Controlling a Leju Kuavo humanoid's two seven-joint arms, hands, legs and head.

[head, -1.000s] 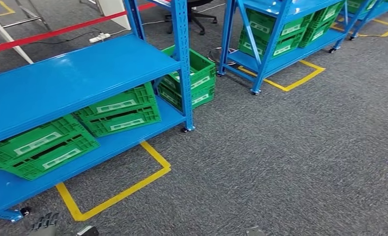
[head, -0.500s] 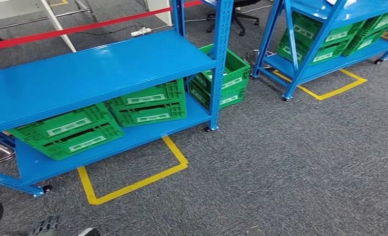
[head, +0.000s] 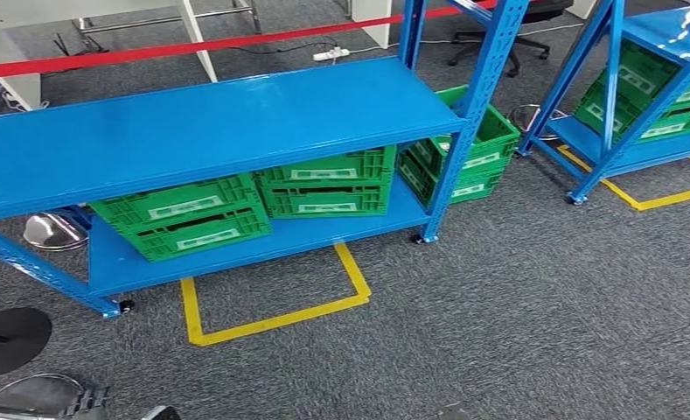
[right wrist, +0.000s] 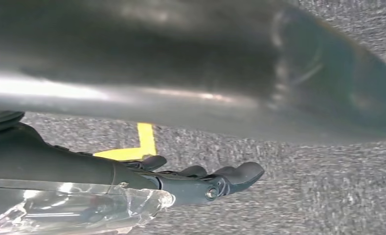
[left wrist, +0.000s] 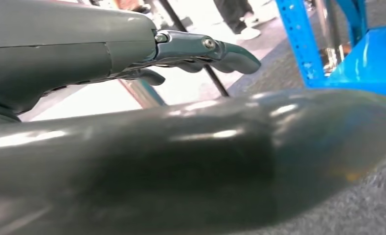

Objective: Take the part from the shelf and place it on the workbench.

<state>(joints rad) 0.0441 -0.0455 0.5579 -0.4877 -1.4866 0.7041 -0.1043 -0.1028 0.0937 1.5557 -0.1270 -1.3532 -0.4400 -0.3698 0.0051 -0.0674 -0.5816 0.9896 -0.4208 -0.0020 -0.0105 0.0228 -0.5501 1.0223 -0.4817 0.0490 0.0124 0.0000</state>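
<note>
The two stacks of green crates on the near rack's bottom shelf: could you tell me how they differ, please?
The right crate stack sits skewed, one end turned toward the shelf's front edge; the left crate stack lies square along the bottom shelf. The left one stands nearer the front, the right one further back. Both are two green slotted crates high with pale labels, and their ends meet.

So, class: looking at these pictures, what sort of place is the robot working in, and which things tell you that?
Most likely a warehouse or factory storage area. The clues: blue metal shelving on wheels, stacked green plastic crates on its lower level, and yellow tape marking parking bays on the grey carpet.
</note>
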